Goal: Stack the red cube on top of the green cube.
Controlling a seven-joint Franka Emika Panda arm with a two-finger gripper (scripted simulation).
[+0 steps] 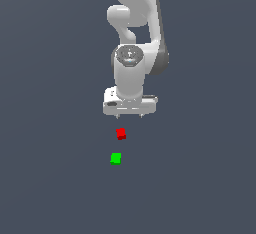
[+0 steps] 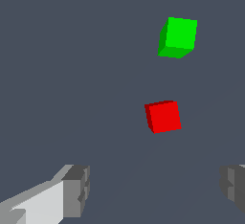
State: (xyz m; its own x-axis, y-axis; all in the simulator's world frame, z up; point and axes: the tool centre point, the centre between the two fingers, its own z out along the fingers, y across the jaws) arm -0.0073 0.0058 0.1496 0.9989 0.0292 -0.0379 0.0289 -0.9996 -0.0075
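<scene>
Two cubes lie ahead: red cube (green cube farther on) sits beyond the spread, empty gripper, slightly off-centre.

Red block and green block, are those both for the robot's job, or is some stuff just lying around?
For the job:
- small bright-red cube
- small bright-green cube, apart from the red one
- white gripper, open, holding nothing

Just lying about:
- nothing; only the bare dark grey floor

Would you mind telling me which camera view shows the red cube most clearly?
The wrist view: the red cube appears large, showing separate faces, apart from the green cube. In the exterior view it is a tiny red patch below the gripper.
</scene>
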